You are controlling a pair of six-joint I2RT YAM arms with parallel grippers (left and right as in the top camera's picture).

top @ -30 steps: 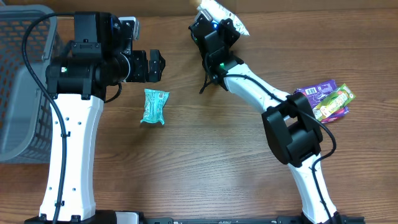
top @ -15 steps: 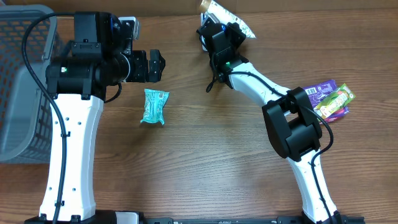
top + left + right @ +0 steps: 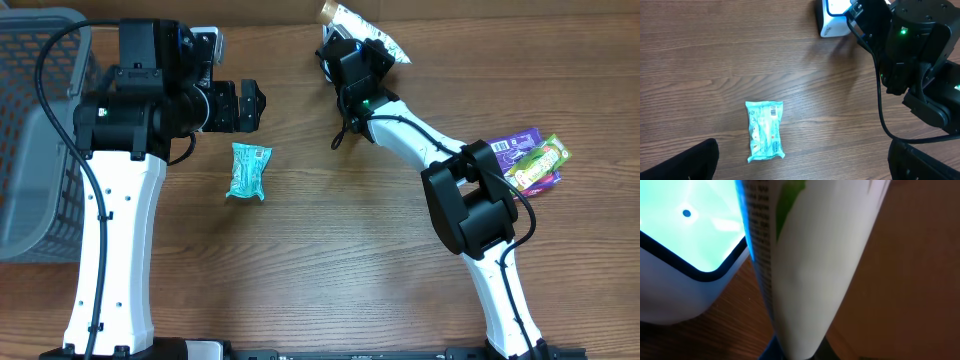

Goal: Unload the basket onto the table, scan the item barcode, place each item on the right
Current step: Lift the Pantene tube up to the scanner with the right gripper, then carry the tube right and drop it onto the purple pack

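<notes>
right pincer (image 3: 340,45): clamped shut on a white tube (image 3: 365,22), with the fingers pinching its lower end in the right wrist view

white tube: stood up out of the right pincer. It had a green patch and a strip of tiny print down one edge, too blurry to read

scanner (image 3: 832,22): a white box with a glowing screen, just beside the right pincer. The printed edge of the tube hung right next to the lit window, though nobody could tell if they touched

left pincer (image 3: 250,105): wide open with nothing between its fingers, hanging above the table (image 3: 320,260)

teal packet (image 3: 248,171): lay flat on the wood just beneath the left pincer and between the two spread fingers in the left wrist view, clear of both. It had a small barcode near its top corner

basket (image 3: 40,130): a grey mesh one, off behind the left pincer on the far side of the left arm and partly cut off by the frame. Only its own mesh walls and floor showed

purple packet (image 3: 510,148): well away from the right pincer, down by that arm's elbow

green and yellow packet (image 3: 542,165): touching the purple one and partly overlapping it, just as far from the right pincer
</notes>
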